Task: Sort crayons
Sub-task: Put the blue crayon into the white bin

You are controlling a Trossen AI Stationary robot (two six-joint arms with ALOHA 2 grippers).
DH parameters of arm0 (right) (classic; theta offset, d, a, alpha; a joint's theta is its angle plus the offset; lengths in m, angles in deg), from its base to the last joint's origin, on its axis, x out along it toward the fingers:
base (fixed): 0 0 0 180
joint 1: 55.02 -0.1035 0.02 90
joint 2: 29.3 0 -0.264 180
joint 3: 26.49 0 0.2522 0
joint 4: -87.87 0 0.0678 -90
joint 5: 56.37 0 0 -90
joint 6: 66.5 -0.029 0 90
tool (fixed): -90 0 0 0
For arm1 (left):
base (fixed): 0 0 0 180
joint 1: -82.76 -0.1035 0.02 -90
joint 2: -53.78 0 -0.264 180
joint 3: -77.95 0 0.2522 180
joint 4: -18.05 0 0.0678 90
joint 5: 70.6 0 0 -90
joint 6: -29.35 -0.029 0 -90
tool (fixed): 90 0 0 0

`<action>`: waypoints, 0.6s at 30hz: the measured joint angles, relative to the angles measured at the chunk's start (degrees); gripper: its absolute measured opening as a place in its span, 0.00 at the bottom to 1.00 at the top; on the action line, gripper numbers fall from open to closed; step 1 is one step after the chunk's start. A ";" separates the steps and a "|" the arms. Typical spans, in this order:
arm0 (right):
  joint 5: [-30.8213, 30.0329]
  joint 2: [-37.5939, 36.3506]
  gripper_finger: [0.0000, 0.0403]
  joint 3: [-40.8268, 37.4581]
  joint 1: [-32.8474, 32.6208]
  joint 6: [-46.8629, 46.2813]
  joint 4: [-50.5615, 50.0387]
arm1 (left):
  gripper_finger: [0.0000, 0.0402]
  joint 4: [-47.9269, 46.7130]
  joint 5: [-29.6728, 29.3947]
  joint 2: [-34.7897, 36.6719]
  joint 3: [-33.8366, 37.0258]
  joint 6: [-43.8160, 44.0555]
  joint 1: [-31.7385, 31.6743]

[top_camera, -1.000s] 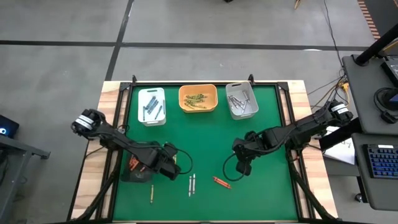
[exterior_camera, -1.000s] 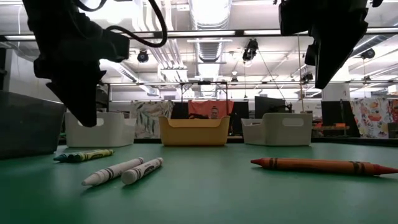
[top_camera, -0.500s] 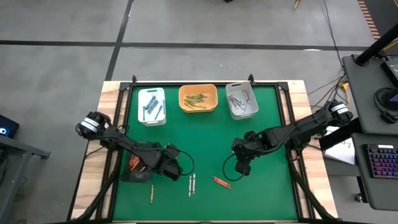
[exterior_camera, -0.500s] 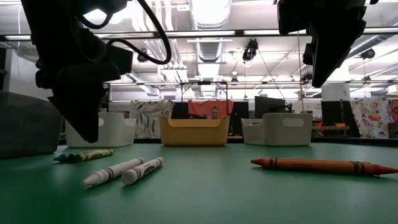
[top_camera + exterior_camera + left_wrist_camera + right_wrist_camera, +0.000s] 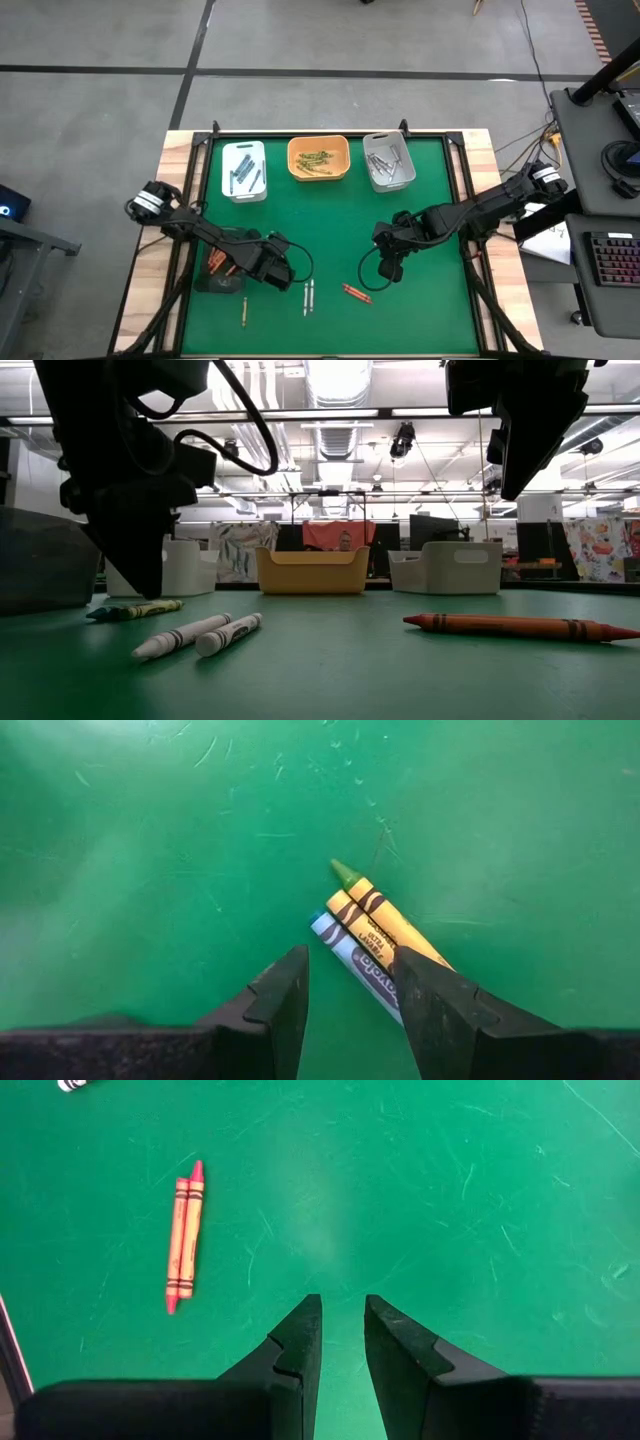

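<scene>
Left tool (image 5: pixel 350 995), fingers parted and empty, hangs low over the near-left part of the green counter (image 5: pixel 330 220), straddling the end of a small cluster of loose crayons (image 5: pixel 375 935): two yellow-green ones and a blue one lying side by side, touching. Right tool (image 5: pixel 342 1342), narrowly parted and holding nothing, hovers over bare mat right of centre, with a pair of red-orange crayons (image 5: pixel 182 1235) lying near it.

Sorting appears mostly done. Three bins along the far edge already hold crayons: dark blue-grey in the white bin (image 5: pixel 244 170), yellow-olive in the orange bin (image 5: pixel 318 158), grey-white in the grey bin (image 5: pixel 389 162). A dark tray (image 5: pixel 220 272) at the near left holds red-orange ones. Still loose are the cluster, two white crayons (image 5: pixel 198 634), the red-orange pair, and one crayon (image 5: pixel 243 311) nearer the front edge.
</scene>
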 joint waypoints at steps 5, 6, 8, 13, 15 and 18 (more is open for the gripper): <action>0.00 0.00 0.17 0.01 0.00 0.00 0.04 | 0.33 -0.06 0.00 -0.04 0.00 0.00 -0.05; 0.00 0.00 0.17 0.02 0.00 0.00 0.04 | 0.33 -0.06 0.00 -0.04 0.00 -0.02 -0.03; 0.00 0.00 0.17 0.02 -0.01 0.00 0.09 | 0.33 -0.31 0.00 -0.04 0.00 0.00 -0.03; 0.00 0.00 0.17 0.02 0.00 0.00 0.23 | 0.33 -0.48 0.01 -0.04 0.00 0.00 -0.03; 0.00 0.00 0.17 0.02 0.00 0.00 0.32 | 0.33 -0.47 0.01 -0.04 0.00 0.00 -0.03; -0.02 0.00 0.17 0.02 0.00 0.04 0.45 | 0.33 -0.46 0.02 -0.04 0.00 0.00 -0.03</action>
